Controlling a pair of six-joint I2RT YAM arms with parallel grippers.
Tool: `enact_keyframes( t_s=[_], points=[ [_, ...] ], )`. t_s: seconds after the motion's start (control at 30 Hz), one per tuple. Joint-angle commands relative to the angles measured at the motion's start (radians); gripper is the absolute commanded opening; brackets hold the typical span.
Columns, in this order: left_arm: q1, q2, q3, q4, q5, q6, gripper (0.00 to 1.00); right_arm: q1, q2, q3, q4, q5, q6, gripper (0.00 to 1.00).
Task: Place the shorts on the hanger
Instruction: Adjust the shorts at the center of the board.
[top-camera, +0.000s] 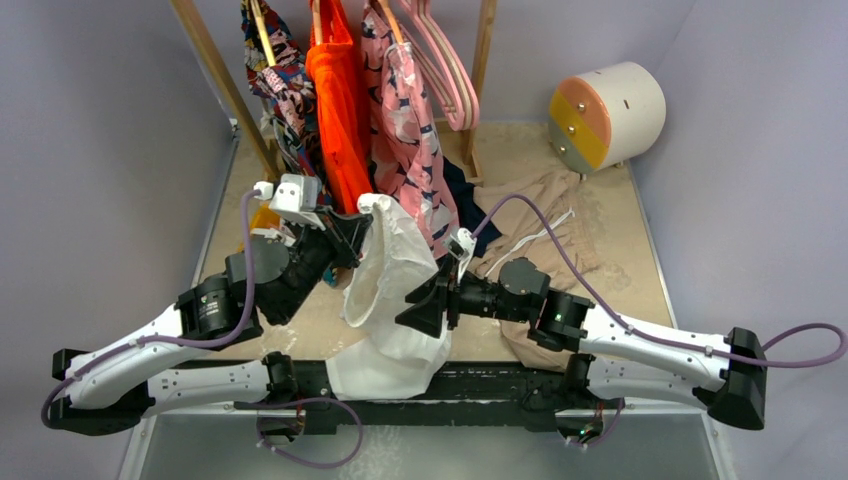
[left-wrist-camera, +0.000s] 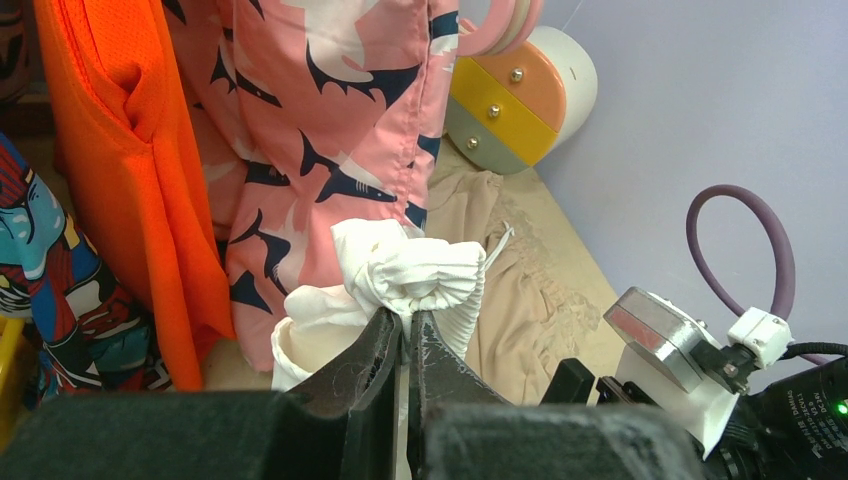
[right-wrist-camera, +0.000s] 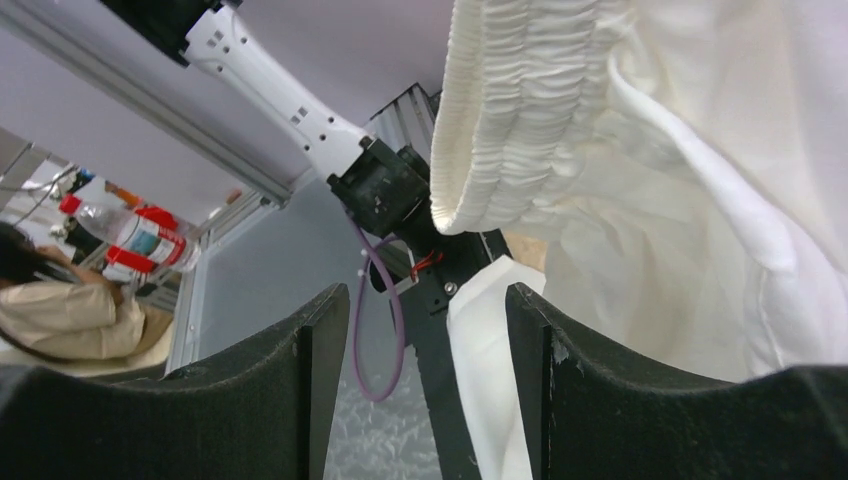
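Observation:
The white shorts (top-camera: 385, 300) hang in the air in front of the clothes rack, bunched at the gathered waistband (left-wrist-camera: 425, 272). My left gripper (top-camera: 352, 238) (left-wrist-camera: 410, 318) is shut on that waistband and holds the shorts up. From the right, my right gripper (top-camera: 418, 305) (right-wrist-camera: 428, 300) points at the hanging fabric with its jaws open. The elastic waistband (right-wrist-camera: 520, 110) hangs just above them and a strip of white cloth (right-wrist-camera: 485, 370) falls by the right finger. The pink hanger (top-camera: 450, 75) (left-wrist-camera: 492, 28) hangs on the rack behind, beside others like it.
On the rack hang a pink patterned garment (top-camera: 405, 140), an orange one (top-camera: 335, 100) and a colourful printed one (top-camera: 285, 85). A tan garment (top-camera: 545, 215) lies on the table behind my right arm. A round drawer unit (top-camera: 605, 115) stands at the back right. Wooden rack posts (top-camera: 215, 75) rise on the left.

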Motion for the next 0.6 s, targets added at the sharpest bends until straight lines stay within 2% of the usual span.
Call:
enact_keyframes(
  t_s=[0.0, 0.37, 0.57],
  points=[
    [-0.003, 0.003, 0.013, 0.071, -0.020, -0.011, 0.00, 0.011, 0.029, 0.059, 0.072, 0.139, 0.054, 0.61],
    [-0.002, 0.027, 0.013, 0.103, -0.002, -0.001, 0.00, 0.020, 0.186, 0.182, -0.010, 0.222, 0.110, 0.64],
    [-0.002, 0.017, 0.012, 0.098, 0.000, -0.002, 0.00, 0.027, 0.248, 0.229, -0.121, 0.320, 0.147, 0.62]
  ],
)
